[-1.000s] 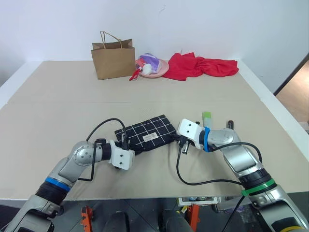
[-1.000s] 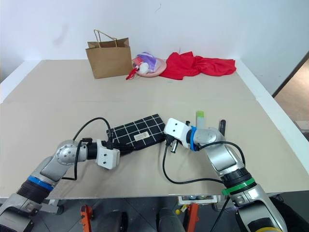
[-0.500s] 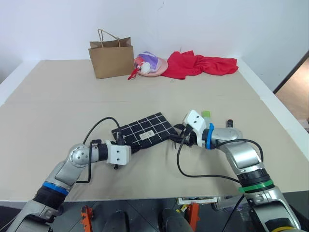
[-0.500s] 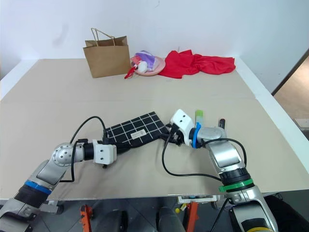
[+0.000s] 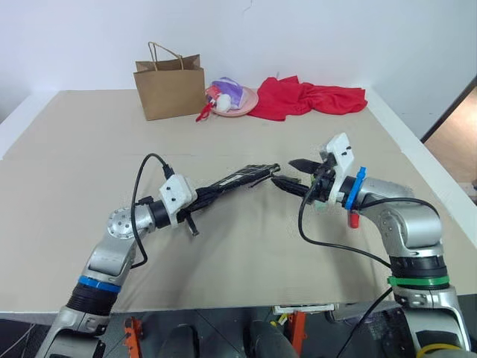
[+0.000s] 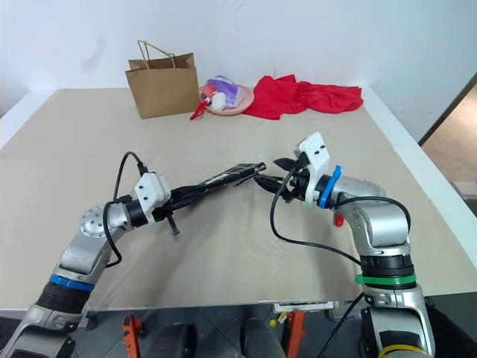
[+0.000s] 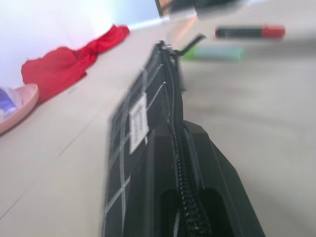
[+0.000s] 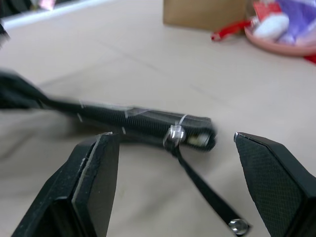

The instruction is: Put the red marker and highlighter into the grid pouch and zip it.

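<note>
Presently the grid pouch is off the table, clamped at one end in the closed fingers of the left gripper and held edge-up, zipper uppermost. Its free end, with the metal slider and the cord pull hanging down, points at the right gripper. That gripper's fingers stand wide apart and hold nothing; the pouch's tip lies just in front of them, not touching (seen in the right wrist view). The red marker and the highlighter lie on the table beyond the pouch's free end, near the right gripper's wrist. Well beyond both grippers sit a brown paper bag, a pink dish and a red cloth.
</note>
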`<move>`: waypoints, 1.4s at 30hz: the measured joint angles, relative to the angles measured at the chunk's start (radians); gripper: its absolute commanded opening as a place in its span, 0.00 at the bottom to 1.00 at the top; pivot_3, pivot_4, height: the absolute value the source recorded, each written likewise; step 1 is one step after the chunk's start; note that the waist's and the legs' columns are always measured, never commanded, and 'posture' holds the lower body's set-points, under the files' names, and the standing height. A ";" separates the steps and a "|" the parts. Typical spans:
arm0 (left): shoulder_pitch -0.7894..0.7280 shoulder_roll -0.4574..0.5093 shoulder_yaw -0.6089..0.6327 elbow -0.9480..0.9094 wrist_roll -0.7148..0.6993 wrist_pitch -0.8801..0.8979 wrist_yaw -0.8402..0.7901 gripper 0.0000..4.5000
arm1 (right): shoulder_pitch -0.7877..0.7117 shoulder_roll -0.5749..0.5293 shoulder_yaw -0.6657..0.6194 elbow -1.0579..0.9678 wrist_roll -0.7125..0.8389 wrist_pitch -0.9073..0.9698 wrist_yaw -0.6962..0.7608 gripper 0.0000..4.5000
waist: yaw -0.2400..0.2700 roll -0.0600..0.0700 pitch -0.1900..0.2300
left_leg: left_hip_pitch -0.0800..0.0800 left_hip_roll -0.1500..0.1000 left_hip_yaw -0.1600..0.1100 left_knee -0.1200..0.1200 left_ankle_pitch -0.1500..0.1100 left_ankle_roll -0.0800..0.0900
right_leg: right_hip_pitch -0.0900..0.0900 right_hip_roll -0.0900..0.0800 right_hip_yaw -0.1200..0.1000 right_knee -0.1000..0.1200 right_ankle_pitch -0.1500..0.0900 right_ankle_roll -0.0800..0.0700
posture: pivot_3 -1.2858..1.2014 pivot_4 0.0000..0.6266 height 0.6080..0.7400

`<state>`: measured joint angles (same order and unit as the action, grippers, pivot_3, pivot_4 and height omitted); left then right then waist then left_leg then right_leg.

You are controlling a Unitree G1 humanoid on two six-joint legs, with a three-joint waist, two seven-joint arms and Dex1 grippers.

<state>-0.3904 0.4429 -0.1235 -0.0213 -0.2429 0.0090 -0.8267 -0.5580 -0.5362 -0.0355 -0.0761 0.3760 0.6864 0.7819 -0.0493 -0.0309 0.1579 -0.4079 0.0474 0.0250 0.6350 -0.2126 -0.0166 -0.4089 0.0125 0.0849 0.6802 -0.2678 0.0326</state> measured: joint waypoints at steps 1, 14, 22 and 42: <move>-0.001 -0.001 0.001 -0.001 -0.002 0.003 0.000 0.00 | 0.000 0.005 0.003 0.000 -0.003 -0.001 -0.006 0.89 | 0.000 0.000 0.000 | 0.000 0.000 0.000 0.000 0.000 0.000 | 0.000 0.000 0.000 0.000 0.000 0.000 | 0.52 0.24 1.00; -0.001 -0.002 0.002 0.009 0.022 -0.005 -0.009 0.00 | -0.008 0.017 0.049 0.032 -0.067 -0.031 -0.063 0.89 | 0.002 0.000 0.000 | 0.000 0.000 0.000 0.000 0.000 0.000 | 0.000 0.000 0.000 0.000 0.000 0.000 | 0.52 0.24 1.00; -0.001 -0.020 0.001 0.041 0.042 -0.012 -0.007 0.00 | -0.008 0.017 0.074 0.031 -0.067 -0.031 -0.061 0.89 | 0.002 -0.001 0.001 | 0.000 0.000 0.000 0.000 0.000 0.000 | 0.000 -0.001 0.000 0.000 0.000 0.000 | 0.52 0.24 1.00; -0.028 -0.067 0.021 0.048 0.006 0.039 0.021 0.00 | -0.008 0.031 0.077 0.066 -0.089 -0.042 -0.068 0.89 | 0.002 -0.001 0.001 | 0.000 0.000 0.000 0.000 0.000 0.000 | 0.000 0.000 -0.001 0.000 0.000 0.000 | 0.52 0.24 1.00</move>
<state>-0.4180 0.3761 -0.1027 0.0270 -0.2367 0.0477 -0.8062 -0.5665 -0.5050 0.0418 -0.0096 0.2870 0.6442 0.7135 -0.0474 -0.0316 0.1586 -0.4081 0.0471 0.0247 0.6348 -0.2126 -0.0167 -0.4087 0.0121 0.0844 0.6799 -0.2680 0.0323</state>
